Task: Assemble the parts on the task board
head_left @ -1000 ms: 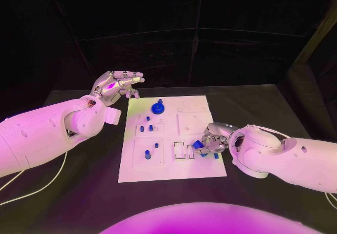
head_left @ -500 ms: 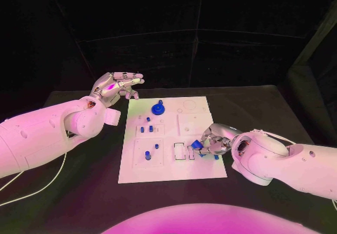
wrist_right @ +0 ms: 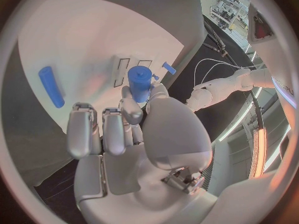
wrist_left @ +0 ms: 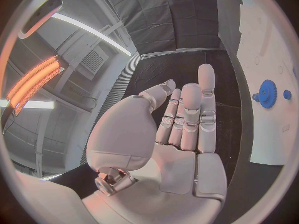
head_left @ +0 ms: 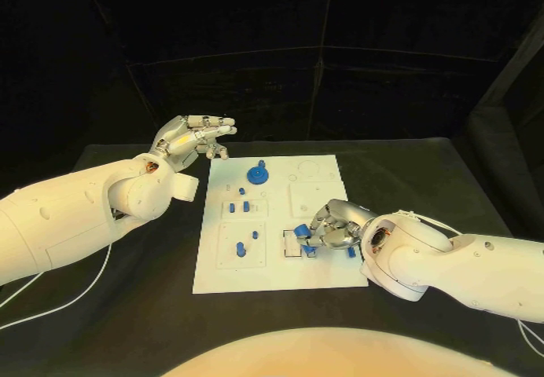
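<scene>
Now right hand (head_left: 331, 228) pinching blue part (wrist_right: 139, 83) over task board (head_left: 328, 271), left hand (head_left: 192, 138) empty, fingers apart.

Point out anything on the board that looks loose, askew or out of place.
A small blue peg lies on its side at the white task board's near edge, by the slots. Otherwise nothing stands out; the right hand holds a blue cylindrical part.

— Left hand (head_left: 190, 137)?
— Raised off the table beyond the board's far left corner, palm open, fingers extended and close together, nothing held.
— Right hand (head_left: 330, 229)?
— Low over the board's near right part, arm entering from the right, fingers curled, pinching a blue part (wrist_right: 139, 82).
</scene>
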`<state>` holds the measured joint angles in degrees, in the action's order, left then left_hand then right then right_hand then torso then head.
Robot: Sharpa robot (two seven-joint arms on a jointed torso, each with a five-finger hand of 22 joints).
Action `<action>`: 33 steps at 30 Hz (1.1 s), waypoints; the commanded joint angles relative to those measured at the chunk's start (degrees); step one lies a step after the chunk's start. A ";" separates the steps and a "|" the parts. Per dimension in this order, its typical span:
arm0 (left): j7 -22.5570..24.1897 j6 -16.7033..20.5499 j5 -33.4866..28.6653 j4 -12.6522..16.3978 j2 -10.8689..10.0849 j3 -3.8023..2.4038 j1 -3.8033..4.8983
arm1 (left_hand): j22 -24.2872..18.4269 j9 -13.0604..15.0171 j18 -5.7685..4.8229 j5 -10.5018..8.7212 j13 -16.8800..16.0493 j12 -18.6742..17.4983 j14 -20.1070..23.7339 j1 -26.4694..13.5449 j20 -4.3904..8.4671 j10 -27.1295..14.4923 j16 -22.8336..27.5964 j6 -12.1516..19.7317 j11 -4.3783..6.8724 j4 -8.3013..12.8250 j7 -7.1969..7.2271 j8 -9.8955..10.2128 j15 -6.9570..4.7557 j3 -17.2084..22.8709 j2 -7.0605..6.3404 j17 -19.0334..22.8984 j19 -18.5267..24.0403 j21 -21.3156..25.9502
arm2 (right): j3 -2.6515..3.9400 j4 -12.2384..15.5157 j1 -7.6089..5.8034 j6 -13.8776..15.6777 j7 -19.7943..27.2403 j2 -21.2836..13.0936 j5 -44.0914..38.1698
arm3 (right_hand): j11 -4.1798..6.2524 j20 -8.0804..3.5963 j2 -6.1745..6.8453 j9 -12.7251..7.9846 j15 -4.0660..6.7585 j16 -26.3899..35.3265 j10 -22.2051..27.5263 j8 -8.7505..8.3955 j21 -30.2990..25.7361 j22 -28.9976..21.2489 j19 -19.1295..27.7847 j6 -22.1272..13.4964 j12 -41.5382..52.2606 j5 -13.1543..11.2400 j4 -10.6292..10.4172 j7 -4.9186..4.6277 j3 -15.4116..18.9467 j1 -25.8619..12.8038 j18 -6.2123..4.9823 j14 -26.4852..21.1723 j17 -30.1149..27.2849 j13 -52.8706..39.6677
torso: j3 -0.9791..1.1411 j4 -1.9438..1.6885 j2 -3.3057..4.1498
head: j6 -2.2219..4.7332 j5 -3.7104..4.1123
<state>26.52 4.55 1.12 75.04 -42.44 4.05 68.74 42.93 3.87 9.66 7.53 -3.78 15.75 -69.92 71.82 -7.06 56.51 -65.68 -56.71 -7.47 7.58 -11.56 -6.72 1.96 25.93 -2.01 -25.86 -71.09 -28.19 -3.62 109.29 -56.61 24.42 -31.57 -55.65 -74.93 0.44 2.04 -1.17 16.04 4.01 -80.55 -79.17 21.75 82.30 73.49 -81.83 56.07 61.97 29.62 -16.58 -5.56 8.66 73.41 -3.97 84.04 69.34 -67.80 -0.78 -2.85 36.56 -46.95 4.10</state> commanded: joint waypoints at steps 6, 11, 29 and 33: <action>0.33 -0.78 0.08 0.00 0.22 -0.04 0.10 | -0.08 0.09 0.74 -0.20 -0.06 0.23 0.31 0.28 -0.27 -0.51 -0.04 0.47 0.01 -0.08 -0.06 -0.23 0.04 -0.29 -0.18 0.05 -0.07 0.36 | 0.03 -1.39 -0.09 -0.75 -2.39 2.53 1.05 | 0.58 -0.22 -0.88 1.78 0.70 0.08 -1.11 0.68 0.16 -0.16 -0.31 3.50 -0.20 -1.38 -0.06 2.24 1.17 -2.49 0.46 2.67 -0.54 -0.07 | 0.05 0.02 0.02 | -0.03 -0.32; 0.39 -0.86 0.08 -0.04 0.26 -0.03 0.10 | -0.08 0.09 0.74 -0.20 -0.06 0.23 0.31 0.28 -0.27 -0.51 -0.04 0.47 0.01 -0.08 -0.06 -0.23 0.04 -0.29 -0.18 0.05 -0.07 0.36 | 0.03 -2.17 -0.09 -0.94 -3.79 3.66 0.58 | 0.88 -0.49 -1.18 2.17 0.97 0.23 -1.54 0.88 0.16 -0.08 -0.40 4.40 -0.16 -3.54 -0.03 2.61 2.18 -3.81 0.48 2.64 -0.77 -0.40 | -0.01 0.06 -0.01 | 0.03 -0.33; 0.33 -0.85 0.08 -0.01 0.18 -0.03 0.10 | -0.12 0.08 0.74 -0.19 -0.05 0.34 0.32 0.27 -0.27 -0.59 -0.07 0.52 0.00 -0.10 -0.06 -0.30 0.06 -0.42 -0.15 0.04 -0.08 0.40 | 0.04 -3.25 -0.10 0.60 -5.77 4.92 -2.71 | 0.63 -0.43 2.99 3.61 0.75 2.16 -0.17 0.45 -0.81 -1.38 0.19 3.73 -5.48 -26.63 -0.31 2.33 5.40 -15.87 0.23 2.14 -3.84 1.95 | 0.03 0.11 0.00 | -0.21 -0.52; 0.29 -0.89 0.08 -0.01 0.15 -0.02 0.10 | -0.12 0.08 0.74 -0.19 -0.05 0.34 0.32 0.27 -0.27 -0.59 -0.07 0.52 0.00 -0.10 -0.06 -0.30 0.06 -0.42 -0.15 0.04 -0.08 0.40 | 0.04 -2.94 -0.10 0.07 -5.29 4.69 -3.21 | 0.61 -0.40 3.98 3.84 0.80 2.25 -0.10 0.49 -0.88 -1.42 0.19 3.64 -5.96 -26.52 -0.24 2.34 3.99 -15.86 0.23 2.15 -3.93 2.14 | 0.06 0.16 0.01 | -0.19 -0.56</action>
<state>26.51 4.32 1.13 74.97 -42.29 4.08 68.74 42.85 3.87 9.65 7.53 -3.78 15.74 -69.92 71.82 -7.06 56.51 -65.68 -56.71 -7.47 7.42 -11.56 -6.71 1.96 25.77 -2.01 -25.88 -71.08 -28.19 -3.61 106.08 -56.62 24.23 -36.80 -50.90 -76.47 1.03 1.56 2.33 19.84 4.95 -78.67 -79.72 22.25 81.62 72.11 -81.89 60.27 56.25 3.21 -16.85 -3.21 12.88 57.37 -3.98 83.95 65.43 -65.71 -0.76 -2.73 36.56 -47.16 3.55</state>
